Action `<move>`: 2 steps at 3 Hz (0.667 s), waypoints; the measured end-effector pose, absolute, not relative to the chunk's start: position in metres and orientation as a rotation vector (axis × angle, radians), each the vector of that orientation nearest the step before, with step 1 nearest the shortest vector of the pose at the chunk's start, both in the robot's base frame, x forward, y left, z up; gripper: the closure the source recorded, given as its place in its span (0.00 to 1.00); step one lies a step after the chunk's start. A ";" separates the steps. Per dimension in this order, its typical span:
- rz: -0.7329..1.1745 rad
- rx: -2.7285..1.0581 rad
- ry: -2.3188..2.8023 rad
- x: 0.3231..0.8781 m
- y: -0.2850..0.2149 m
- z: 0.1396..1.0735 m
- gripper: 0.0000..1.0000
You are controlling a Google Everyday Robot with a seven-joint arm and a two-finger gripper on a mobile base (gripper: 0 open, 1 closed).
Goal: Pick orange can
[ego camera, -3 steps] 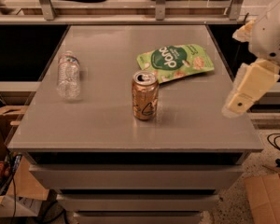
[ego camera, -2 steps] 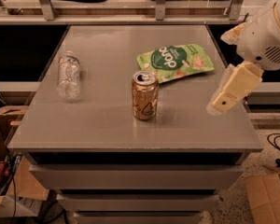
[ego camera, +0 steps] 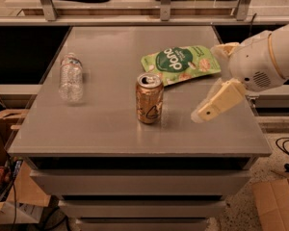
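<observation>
The orange can (ego camera: 149, 99) is seen standing upright near the middle of the table (ego camera: 111, 136), with its silver top and pull tab facing up. A flat green snack pouch (ego camera: 180, 63) lies just behind it to the right, and a clear water bottle (ego camera: 71, 77) lies on its side well apart to the left. The end effector (ego camera: 208, 82) is held over the right part of the table, to the right of the can and apart from it. Its two fingers are spread wide and nothing is held between them.

The can is judged to be light, with thin, stiff walls that could be dented by a hard squeeze. Its smooth painted metal is likely to be slippery, and such a narrow upright can could be tipped by a sideways knock. The mid-height of the cylindrical side is judged the best place to take hold, with the fingers set on opposite flanks below the tapered shoulder and closed with moderate force.
</observation>
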State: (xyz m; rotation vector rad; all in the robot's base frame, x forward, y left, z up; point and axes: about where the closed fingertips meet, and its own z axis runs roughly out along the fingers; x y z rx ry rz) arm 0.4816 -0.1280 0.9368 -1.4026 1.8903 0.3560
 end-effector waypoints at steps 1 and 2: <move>0.460 -1.347 1.803 0.487 -0.116 0.922 0.00; 0.549 -1.310 1.712 0.491 -0.104 0.913 0.00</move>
